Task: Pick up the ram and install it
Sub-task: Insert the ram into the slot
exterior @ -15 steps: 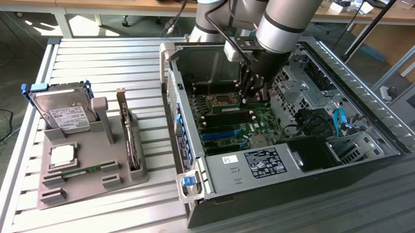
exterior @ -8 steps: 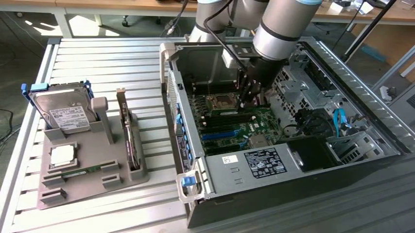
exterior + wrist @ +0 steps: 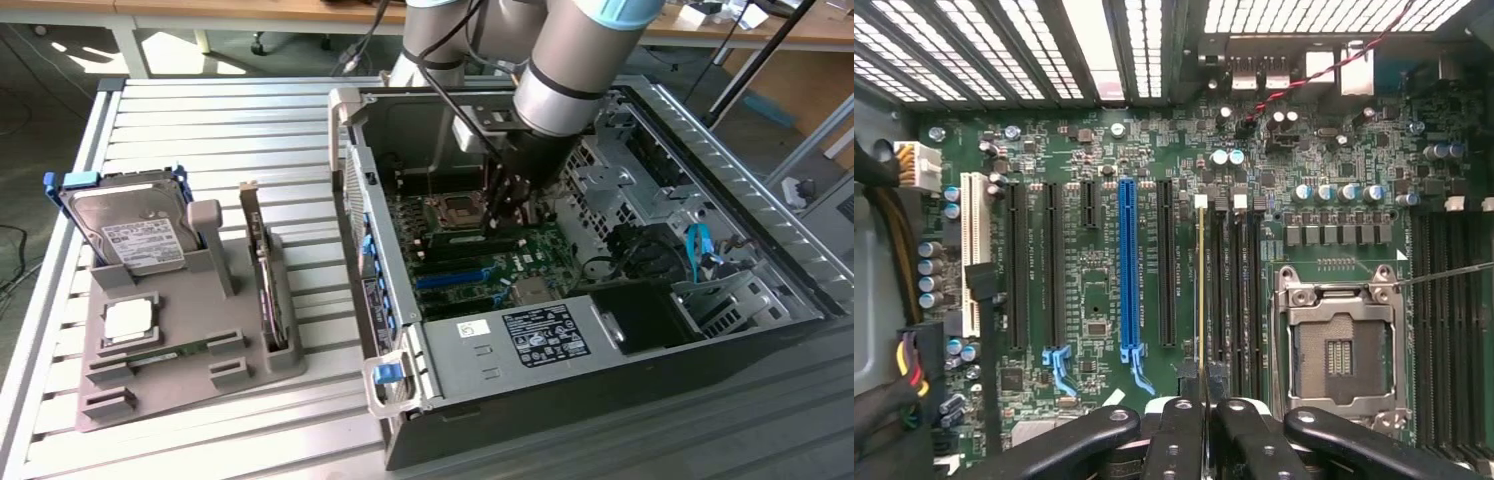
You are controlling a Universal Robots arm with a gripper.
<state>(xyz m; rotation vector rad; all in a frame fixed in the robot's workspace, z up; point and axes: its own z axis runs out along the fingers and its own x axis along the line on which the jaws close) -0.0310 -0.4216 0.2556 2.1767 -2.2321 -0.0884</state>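
Now the pincer (image 3: 1202, 412) pinches the ram (image 3: 1201, 285) edge-on over the memory slots (image 3: 1242, 300) of the motherboard (image 3: 1094, 300).

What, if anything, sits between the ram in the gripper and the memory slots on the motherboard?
Nothing visible. The gripper holds the ram edge-on, lined up over the empty memory slots beside the open processor socket, and no cable or card crosses between them.
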